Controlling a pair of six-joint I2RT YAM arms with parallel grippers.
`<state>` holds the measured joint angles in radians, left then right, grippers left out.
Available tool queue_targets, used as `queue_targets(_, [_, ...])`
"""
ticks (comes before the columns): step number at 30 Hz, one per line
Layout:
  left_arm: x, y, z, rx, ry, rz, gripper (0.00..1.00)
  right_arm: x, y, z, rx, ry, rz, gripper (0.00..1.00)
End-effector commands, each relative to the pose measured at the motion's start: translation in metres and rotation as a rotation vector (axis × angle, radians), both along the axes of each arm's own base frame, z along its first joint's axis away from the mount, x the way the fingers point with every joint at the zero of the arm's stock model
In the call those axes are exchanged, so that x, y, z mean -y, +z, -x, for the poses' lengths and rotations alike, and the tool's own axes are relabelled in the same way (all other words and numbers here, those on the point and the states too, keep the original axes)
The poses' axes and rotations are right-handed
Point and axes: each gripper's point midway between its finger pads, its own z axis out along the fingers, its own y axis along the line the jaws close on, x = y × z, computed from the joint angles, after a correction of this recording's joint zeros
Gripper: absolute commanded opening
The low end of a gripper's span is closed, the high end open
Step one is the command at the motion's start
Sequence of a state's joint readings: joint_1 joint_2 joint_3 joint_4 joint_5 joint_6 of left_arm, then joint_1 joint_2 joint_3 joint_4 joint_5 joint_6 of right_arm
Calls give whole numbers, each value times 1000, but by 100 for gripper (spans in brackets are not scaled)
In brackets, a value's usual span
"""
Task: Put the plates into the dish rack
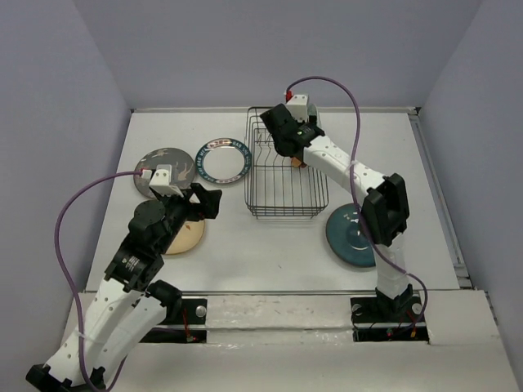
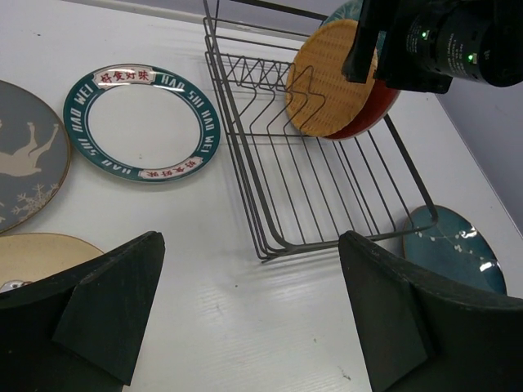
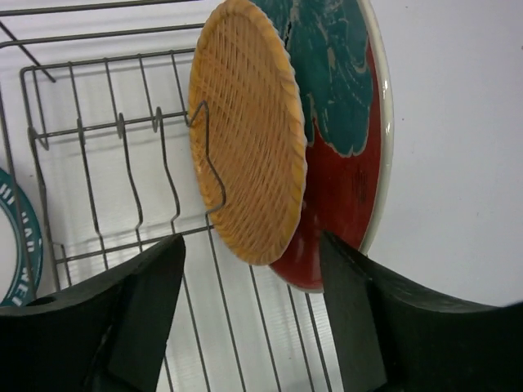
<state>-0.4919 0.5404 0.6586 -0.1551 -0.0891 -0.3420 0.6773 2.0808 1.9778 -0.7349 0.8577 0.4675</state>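
Note:
The black wire dish rack (image 1: 282,192) stands mid-table. An orange-brown wooden plate (image 3: 245,131) and a teal-and-red plate (image 3: 347,122) stand upright in its far end, leaning together between the tines. My right gripper (image 1: 288,149) hangs open just above them, its jaws either side of their edges (image 3: 253,310), holding nothing. My left gripper (image 1: 209,201) is open and empty (image 2: 249,318) above bare table left of the rack. On the table lie the grey patterned plate (image 1: 159,171), the white teal-rimmed plate (image 1: 223,159), the pale tan plate (image 1: 186,238) and the dark teal plate (image 1: 350,237).
The near part of the rack (image 2: 327,188) holds no plates. A raised wall runs along the back and right side of the table (image 1: 433,163). My left arm partly covers the tan plate, and my right arm overhangs the dark teal plate.

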Motion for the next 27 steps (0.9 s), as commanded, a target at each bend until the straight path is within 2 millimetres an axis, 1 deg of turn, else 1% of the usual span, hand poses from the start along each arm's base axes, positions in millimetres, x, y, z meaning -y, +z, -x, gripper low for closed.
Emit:
queue_targets(1, [10, 22, 3, 70, -57, 16, 99, -4, 77, 18, 128, 45, -152, 76])
queue_targets(2, [10, 21, 4, 70, -57, 16, 99, 1, 102, 30, 162, 67, -204, 77])
queue_targets(3, [9, 22, 4, 74, -54, 16, 99, 4, 112, 36, 185, 77, -230, 77])
queue_targets(4, [10, 23, 5, 73, -57, 17, 99, 8, 100, 46, 157, 92, -231, 77])
queue_targets(5, [10, 24, 5, 79, -62, 18, 99, 19, 127, 61, 220, 97, -285, 77])
queue_targets(6, [11, 26, 7, 85, -68, 19, 99, 27, 126, 71, 226, 96, -295, 78])
queue_targets(7, [11, 26, 8, 87, -71, 22, 99, 40, 122, 80, 224, 79, -301, 78])
queue_targets(8, [11, 28, 10, 94, -72, 26, 99, 54, 84, 95, 159, 52, -283, 78])
queue_targets(9, [11, 29, 10, 97, -72, 27, 99, 68, 69, 107, 139, 30, -295, 78])
queue_targets(10, [12, 30, 12, 100, -77, 28, 99, 97, 39, 131, 100, -23, -342, 77])
queue_targets(11, [12, 30, 12, 100, -80, 28, 99, 106, 58, 136, 147, -45, -432, 78])
queue_targets(12, [13, 32, 14, 104, -88, 30, 99, 128, 6, 159, 47, -98, -415, 77])
queue_targets(13, [14, 33, 15, 109, -92, 34, 99, 146, 9, 178, 83, -133, -497, 77])
queue_targets(14, [16, 33, 16, 109, -100, 34, 99, 159, -6, 190, 73, -191, -573, 77])
queue_targets(15, [16, 33, 17, 111, -100, 33, 99, 173, -40, 212, 15, -243, -564, 77])
queue_targets(16, [16, 33, 17, 111, -100, 33, 99, 184, -35, 227, 54, -277, -605, 77])
queue_targets(17, [17, 33, 18, 108, -105, 33, 99, 193, -39, 235, 65, -336, -624, 77])
queue_targets(18, [18, 33, 18, 109, -111, 32, 99, 201, -51, 252, 16, -375, -598, 77])
queue_targets(20, [18, 37, 21, 120, -115, 39, 99, 209, -69, 268, -17, -478, -612, 76])
queue_targets(21, [18, 37, 21, 123, -114, 42, 99, 212, -81, 280, -67, -521, -592, 76])
queue_targets(23, [15, 39, 22, 129, -105, 43, 99, 207, -94, 281, -102, -572, -626, 75])
queue_targets(25, [14, 41, 23, 136, -101, 49, 99, 206, -105, 281, -119, -610, -632, 76])
queue_targets(27, [15, 41, 24, 137, -103, 47, 99, 210, -126, 287, -166, -667, -601, 77])
